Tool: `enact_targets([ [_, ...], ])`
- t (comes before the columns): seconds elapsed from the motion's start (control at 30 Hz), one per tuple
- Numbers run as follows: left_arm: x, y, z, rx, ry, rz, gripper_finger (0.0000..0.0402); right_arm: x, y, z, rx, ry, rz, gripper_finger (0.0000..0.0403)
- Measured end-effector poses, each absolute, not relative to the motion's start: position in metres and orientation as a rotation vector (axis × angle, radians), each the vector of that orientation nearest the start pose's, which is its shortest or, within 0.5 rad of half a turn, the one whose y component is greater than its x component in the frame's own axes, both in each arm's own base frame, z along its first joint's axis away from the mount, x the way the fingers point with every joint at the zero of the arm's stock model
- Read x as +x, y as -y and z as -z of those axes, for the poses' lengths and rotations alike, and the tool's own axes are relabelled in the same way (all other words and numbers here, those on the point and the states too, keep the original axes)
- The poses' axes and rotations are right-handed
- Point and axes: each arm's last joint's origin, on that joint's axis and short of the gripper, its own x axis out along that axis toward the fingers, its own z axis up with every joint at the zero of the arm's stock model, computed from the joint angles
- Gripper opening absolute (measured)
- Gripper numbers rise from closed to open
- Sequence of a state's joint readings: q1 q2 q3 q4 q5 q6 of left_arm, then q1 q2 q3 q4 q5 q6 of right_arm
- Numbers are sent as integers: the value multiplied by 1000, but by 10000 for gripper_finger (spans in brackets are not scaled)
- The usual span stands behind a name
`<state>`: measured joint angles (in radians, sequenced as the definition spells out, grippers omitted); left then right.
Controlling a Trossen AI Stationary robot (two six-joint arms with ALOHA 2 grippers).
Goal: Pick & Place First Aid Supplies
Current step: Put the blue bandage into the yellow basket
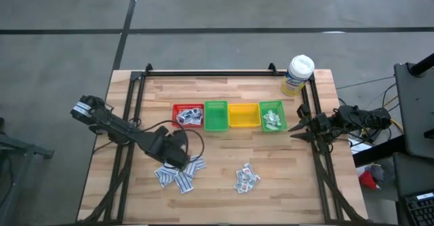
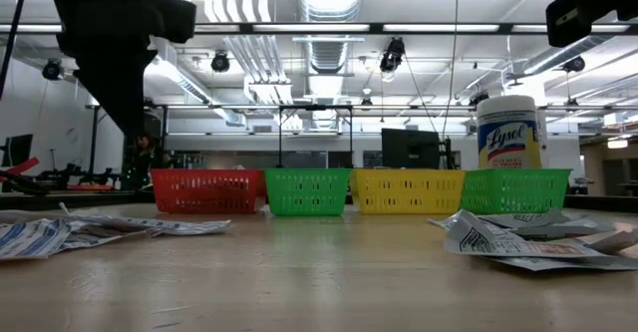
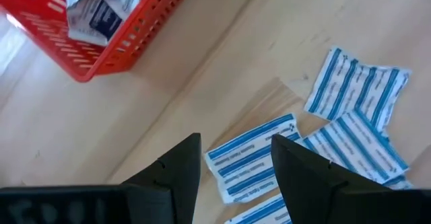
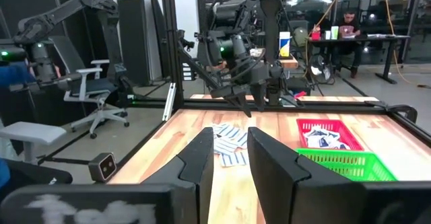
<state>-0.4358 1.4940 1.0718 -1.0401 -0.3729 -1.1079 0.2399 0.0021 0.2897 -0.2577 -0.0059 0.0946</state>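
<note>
Your wooden table [image 1: 224, 199] carries four bins [image 1: 230, 116], red, green, yellow, green, in a row; one bottle [image 1: 298, 73] behind. Two packet piles [image 1: 182, 175] lie in front. Left gripper [image 3: 232, 173] hovers spread, empty, above the blue-striped pile; right gripper [image 1: 293, 131] waits part-open, empty.

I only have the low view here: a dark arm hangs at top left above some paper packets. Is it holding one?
Observer: No. The left wrist view shows the left pincer open, with a blue-striped packet lying on the table between its fingers.
Operator: Anything in the baskets? I see only their sides.
Observer: From above, the red basket and the far-right green basket hold packets.
Operator: And the other arm?
Observer: The right pincer waits open at the table's right edge, beside that green basket.
</note>
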Motion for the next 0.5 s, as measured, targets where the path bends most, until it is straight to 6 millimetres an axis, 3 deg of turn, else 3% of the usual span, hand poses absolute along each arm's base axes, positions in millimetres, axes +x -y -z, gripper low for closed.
enact_targets([
  [0.5, 230, 94, -210, -504, -1186, -784, 181, 69, -17, -234, 98, 18, -247, 69],
])
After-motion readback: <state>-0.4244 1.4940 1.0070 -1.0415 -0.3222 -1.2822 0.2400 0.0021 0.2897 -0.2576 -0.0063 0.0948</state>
